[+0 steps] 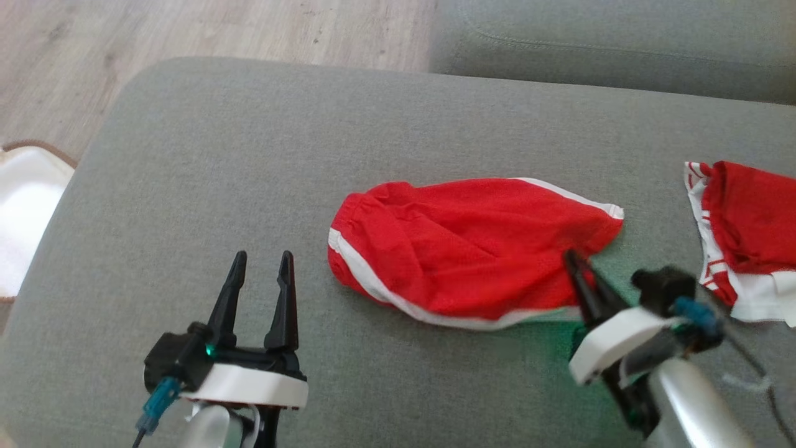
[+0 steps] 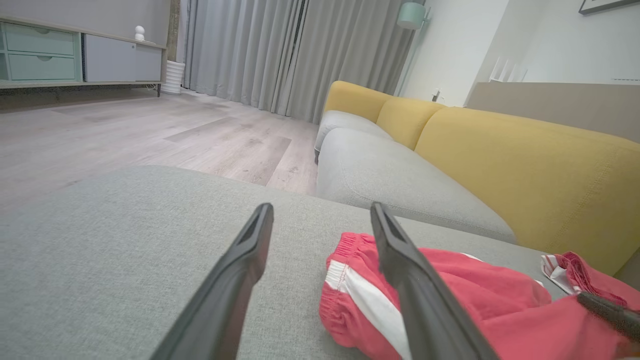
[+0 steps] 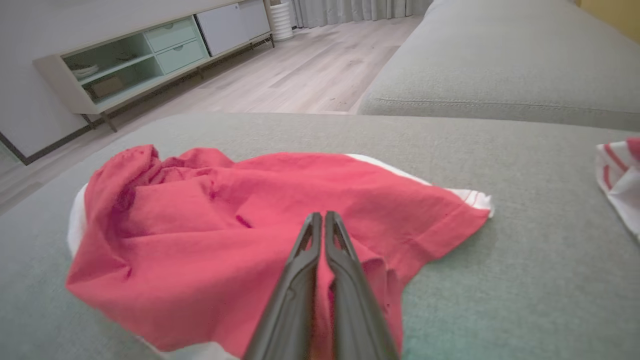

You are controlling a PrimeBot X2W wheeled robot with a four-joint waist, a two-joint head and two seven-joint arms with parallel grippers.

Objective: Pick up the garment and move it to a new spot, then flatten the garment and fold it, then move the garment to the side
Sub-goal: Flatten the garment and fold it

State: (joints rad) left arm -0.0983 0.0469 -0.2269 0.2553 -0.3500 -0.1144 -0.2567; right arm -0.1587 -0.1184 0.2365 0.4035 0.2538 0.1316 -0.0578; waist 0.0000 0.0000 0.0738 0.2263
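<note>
1. Head view: the red fabric shorts, with white side stripes and an elastic waistband, lie spread on the wide grey woven seat cushion. They sit right of the cushion's middle, with the waistband toward its left side and the leg hem toward its right.
2. The right gripper is over the cushion's near right part. Its two dark fingers are pressed together at the near hem corner of the shorts.
3. In the right wrist view, the right gripper has its fingers clamped flat against each other, with a bunched fold of the red shorts pinched between them. The rest of the cloth lies on the cushion.
4. The left gripper is over the cushion's near left part, fingers spread wide and holding nothing, apart from the shorts.
5. In the left wrist view, the left gripper points across the cushion, and the waistband end of the shorts lies partly behind one finger.
6. A second crumpled red-and-white garment lies at the cushion's right edge, apart from the shorts.
7. Pale wood floor lies beyond the cushion's far edge.
</note>
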